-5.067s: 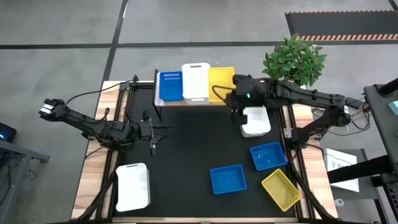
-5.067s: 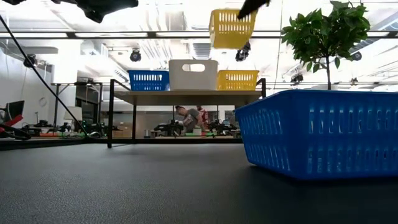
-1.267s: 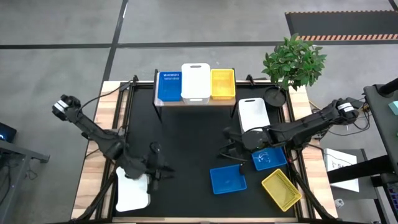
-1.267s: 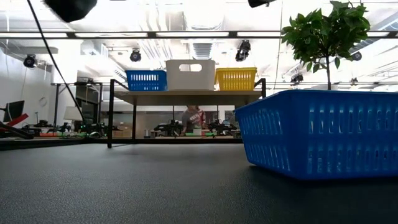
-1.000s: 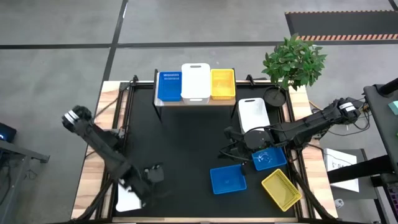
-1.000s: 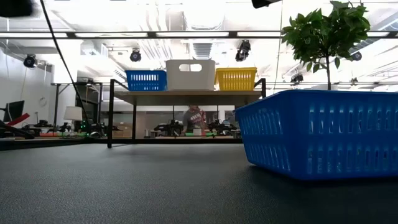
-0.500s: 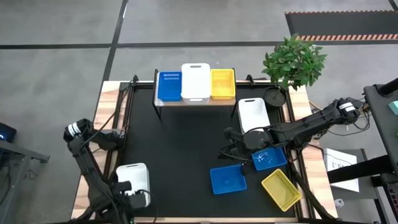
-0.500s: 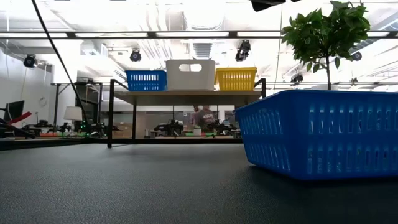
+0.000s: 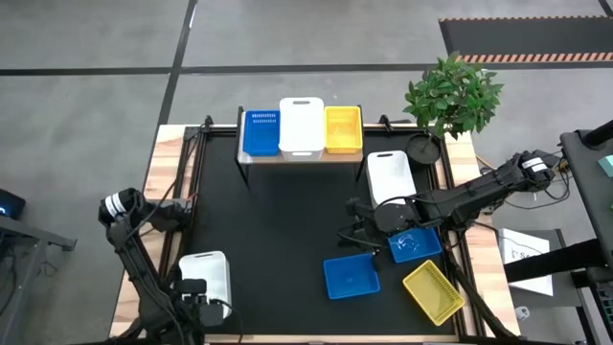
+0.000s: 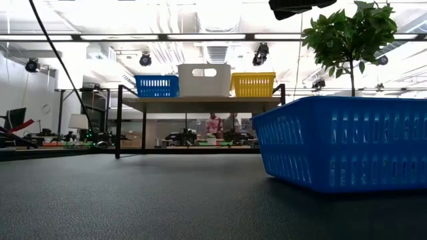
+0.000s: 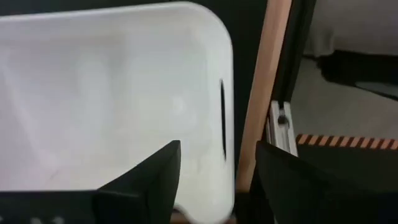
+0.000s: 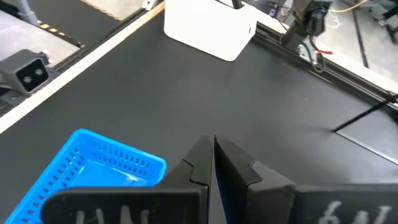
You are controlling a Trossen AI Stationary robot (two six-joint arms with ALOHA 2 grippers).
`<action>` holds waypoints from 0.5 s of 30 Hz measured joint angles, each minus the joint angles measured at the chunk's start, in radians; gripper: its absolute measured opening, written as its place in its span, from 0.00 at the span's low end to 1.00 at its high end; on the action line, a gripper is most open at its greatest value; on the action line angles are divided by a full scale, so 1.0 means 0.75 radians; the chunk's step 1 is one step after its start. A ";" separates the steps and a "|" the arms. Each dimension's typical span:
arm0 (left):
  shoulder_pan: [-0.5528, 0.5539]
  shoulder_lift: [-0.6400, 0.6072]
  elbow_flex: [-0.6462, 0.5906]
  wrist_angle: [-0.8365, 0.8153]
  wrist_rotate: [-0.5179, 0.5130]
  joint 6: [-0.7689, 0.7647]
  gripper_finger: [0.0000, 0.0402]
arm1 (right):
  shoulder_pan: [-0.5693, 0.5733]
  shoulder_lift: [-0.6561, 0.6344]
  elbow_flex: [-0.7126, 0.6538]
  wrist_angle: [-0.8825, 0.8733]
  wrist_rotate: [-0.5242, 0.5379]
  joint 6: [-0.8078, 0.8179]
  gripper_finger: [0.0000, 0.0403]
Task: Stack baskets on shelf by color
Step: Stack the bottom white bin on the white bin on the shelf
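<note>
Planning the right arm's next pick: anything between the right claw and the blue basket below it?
No. In the high view only bare black mat lies between the right claw and the blue basket. The right wrist view shows the same.

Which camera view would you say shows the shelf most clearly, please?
The low view: the shelf shows side-on, plank and black legs, with blue, white and yellow baskets on top. The high view shows only slivers of the plank around them. The right wrist view shows only a bit of a leg, the left none of it.

Potted plant at table's far right corner, ppl in bkgd
</note>
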 joint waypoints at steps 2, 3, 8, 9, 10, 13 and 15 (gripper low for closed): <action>0.001 0.016 -0.034 0.069 -0.011 0.003 0.48 | 0.003 0.000 0.000 0.000 -0.020 -0.005 0.03; 0.000 0.025 -0.050 0.099 -0.012 0.002 0.48 | 0.004 0.000 0.000 0.000 -0.023 -0.007 0.03; 0.000 0.056 -0.101 0.237 -0.012 0.001 0.43 | 0.004 0.000 0.001 0.000 -0.024 -0.009 0.03; 0.000 0.063 -0.101 0.243 -0.012 0.001 0.41 | 0.004 0.000 0.001 0.000 -0.024 -0.009 0.03; 0.000 0.069 -0.103 0.247 -0.012 0.001 0.39 | 0.004 0.000 0.001 0.000 -0.024 -0.009 0.03; 0.000 0.074 -0.104 0.250 -0.012 0.001 0.30 | 0.004 0.000 0.001 0.000 -0.024 -0.010 0.03; 0.000 0.074 -0.104 0.251 -0.012 0.002 0.22 | 0.004 0.000 0.002 0.000 -0.024 -0.010 0.03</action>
